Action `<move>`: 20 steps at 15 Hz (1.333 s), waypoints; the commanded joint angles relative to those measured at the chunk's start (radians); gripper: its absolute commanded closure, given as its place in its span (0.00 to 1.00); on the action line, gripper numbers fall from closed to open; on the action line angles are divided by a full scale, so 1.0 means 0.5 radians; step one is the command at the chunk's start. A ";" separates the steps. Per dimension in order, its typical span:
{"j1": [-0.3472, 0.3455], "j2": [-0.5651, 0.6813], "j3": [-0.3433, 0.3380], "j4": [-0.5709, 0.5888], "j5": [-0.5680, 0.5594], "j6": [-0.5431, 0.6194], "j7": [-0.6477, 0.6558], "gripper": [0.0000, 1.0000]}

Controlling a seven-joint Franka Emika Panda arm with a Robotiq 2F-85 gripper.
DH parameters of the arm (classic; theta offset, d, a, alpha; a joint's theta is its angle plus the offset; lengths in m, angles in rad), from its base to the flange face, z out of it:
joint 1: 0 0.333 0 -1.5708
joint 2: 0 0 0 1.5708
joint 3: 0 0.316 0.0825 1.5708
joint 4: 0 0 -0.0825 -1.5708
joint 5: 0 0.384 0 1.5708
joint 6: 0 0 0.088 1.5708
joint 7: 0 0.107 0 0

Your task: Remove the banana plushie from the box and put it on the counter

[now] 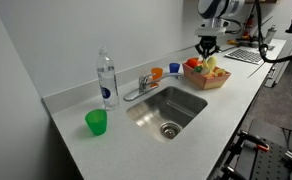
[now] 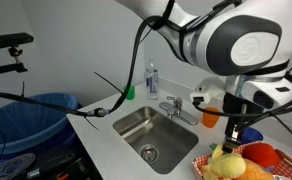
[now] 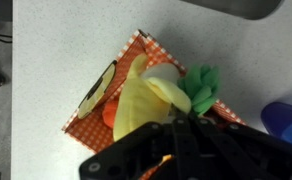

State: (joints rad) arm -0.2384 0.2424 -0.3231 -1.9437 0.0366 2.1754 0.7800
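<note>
Wrist view: gripper (image 3: 176, 128) low over the box (image 3: 124, 58), jaws drawn fully together, tips pinched onto the near end of the banana plushie (image 3: 141, 100). Plushie within the box outline, yellow body stretching away from the fingertips across orange-and-white check lining. Resting on the lining or just raised off it: not clear. Green leafy soft toy (image 3: 199, 85) touching one side of the plushie, round orange toy fruit (image 3: 109, 115) tucked against the other. Blue object at the frame edge, blurred, just outside the box. In an exterior view: gripper (image 1: 207, 46) pointing straight down above the box (image 1: 211, 82), box on the counter (image 1: 216, 120) just past the sink (image 1: 181, 100), well filled with red, orange and yellow toys. Orange cup (image 1: 157, 73) and blue cup (image 1: 173, 69) side by side behind the sink, near the tap (image 1: 141, 88). Water bottle (image 1: 106, 80) upright at the sink's far side, green cup (image 1: 96, 122) in front of it, apart. Keyboard (image 1: 248, 55) on the counter beyond the box. In an exterior view from the opposite end: gripper (image 2: 233, 135) down at the toy pile, red-orange fruit (image 2: 261, 155) close beside it, blue bin (image 2: 31, 120) off the counter's end.
</note>
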 commanded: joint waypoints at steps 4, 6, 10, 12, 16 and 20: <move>-0.027 -0.134 0.074 0.115 0.270 -0.306 -0.285 0.99; -0.018 -0.168 0.092 0.125 0.313 -0.384 -0.355 0.99; 0.009 -0.255 0.140 0.062 0.311 -0.516 -0.525 0.99; 0.022 -0.302 0.163 0.003 0.270 -0.587 -0.638 0.99; 0.024 -0.352 0.168 -0.138 0.117 -0.601 -0.844 0.99; 0.017 -0.360 0.149 -0.279 -0.096 -0.460 -0.924 0.99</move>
State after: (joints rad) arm -0.2295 0.1019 -0.2407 -2.0118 0.0558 1.8903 0.3536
